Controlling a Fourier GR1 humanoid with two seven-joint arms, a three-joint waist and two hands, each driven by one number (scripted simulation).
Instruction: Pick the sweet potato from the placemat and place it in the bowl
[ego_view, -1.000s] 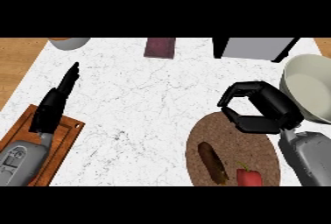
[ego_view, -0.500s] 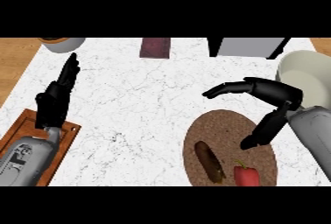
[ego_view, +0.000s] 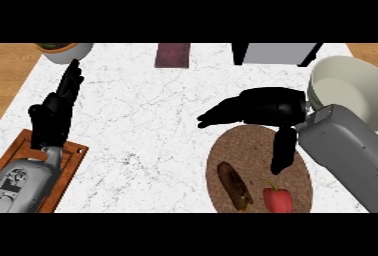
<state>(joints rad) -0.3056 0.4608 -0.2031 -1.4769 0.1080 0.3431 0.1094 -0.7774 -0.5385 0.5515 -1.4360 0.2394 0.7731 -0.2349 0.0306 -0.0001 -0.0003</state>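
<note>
- Sweet potato (ego_view: 235, 185) lies nearest me, on the round brown placemat (ego_view: 247, 145) at the lower right of the worktop (ego_view: 148, 125). Its long axis runs near-to-far, tilted a little, the far end leaning toward my left.
- A red pepper (ego_view: 278, 199) sits just beside it on the same placemat, on the right.
- My right hand (ego_view: 269, 107) hovers over the placemat's far edge with released fingers (ego_view: 221, 114) spread leftward and the thumb (ego_view: 282, 150) hanging down; it grasps nothing. The sweet potato lies nearer to me than that hand and slightly left of the thumb, so I judge the reach must come back toward me and close across the short width.
- My left hand (ego_view: 55, 112) rests open, fingers up, far off at the left above a wooden board (ego_view: 70, 160); the right is plainly the nearer one.
- The bowl (ego_view: 343, 87) waits beyond my right wrist, at the right edge.
- Farthest: a dark red block (ego_view: 172, 54), a grey box (ego_view: 277, 52) and a small pot (ego_view: 65, 50).
</note>
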